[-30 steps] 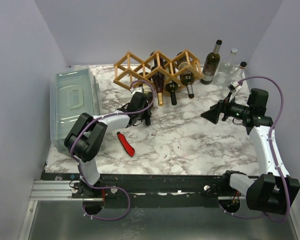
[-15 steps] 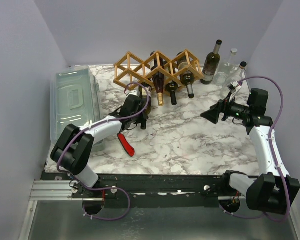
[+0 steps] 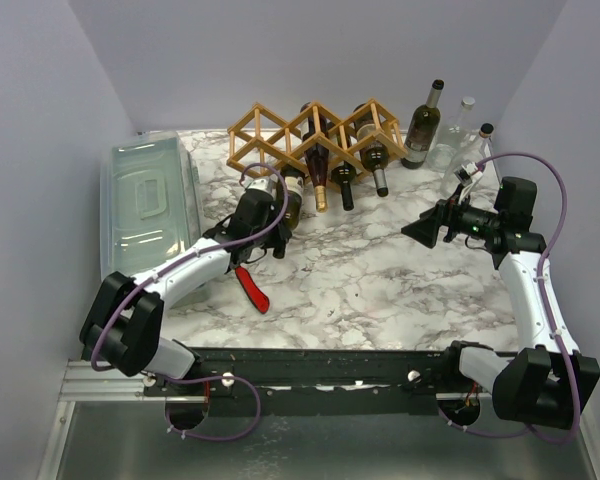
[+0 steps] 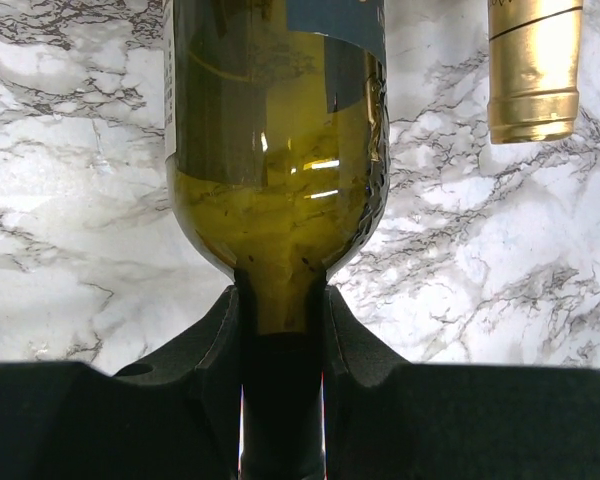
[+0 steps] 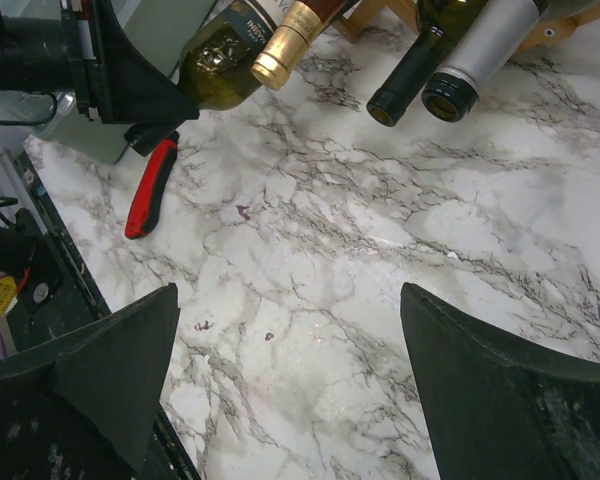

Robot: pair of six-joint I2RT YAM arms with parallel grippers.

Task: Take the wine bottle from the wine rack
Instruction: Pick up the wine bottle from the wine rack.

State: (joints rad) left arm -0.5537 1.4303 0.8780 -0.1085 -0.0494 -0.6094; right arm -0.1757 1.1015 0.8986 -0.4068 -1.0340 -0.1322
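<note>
Left gripper (image 4: 283, 330): clamped on the wine bottle (image 4: 280, 150) at its neck.
Wine bottle: lying neck-forward at the wine rack (image 3: 280, 140) front-left cell; base clearance unclear.
Right gripper (image 3: 417, 230): spread wide, holding nothing, well apart.
Technique: lift the neck while drawing the bottle out, clear of the gold-capped neck (image 4: 533, 70) beside it.
</note>
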